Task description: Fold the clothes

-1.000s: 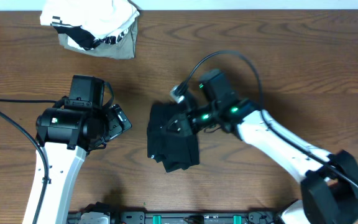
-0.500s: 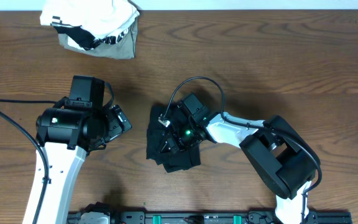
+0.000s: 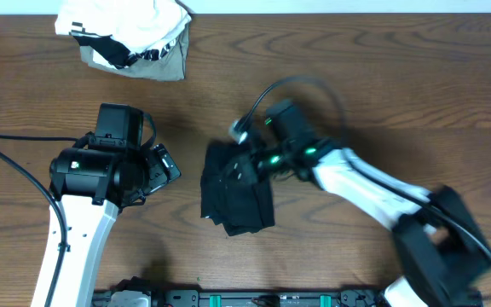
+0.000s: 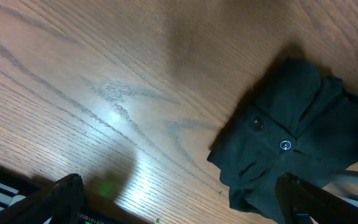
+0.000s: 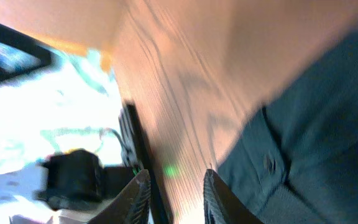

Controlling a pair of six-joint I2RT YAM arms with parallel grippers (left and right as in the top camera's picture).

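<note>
Lying bunched on the worktop (image 3: 356, 77), the clothes (image 3: 237, 194) are seen just beside and partly under the right jaws, which are held slightly parted with only bare wood between them. The left jaws are spread wide and empty, well apart from the clothes.

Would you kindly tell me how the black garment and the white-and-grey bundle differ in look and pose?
The black garment is plain and dark; the white-and-grey bundle is pale with black-and-white striped trim. The black garment lies as a compact, roughly rectangular fold at mid-table, while the bundle sits crumpled in a heap at the far edge. Both are soft fabric resting on the wooden table.
</note>
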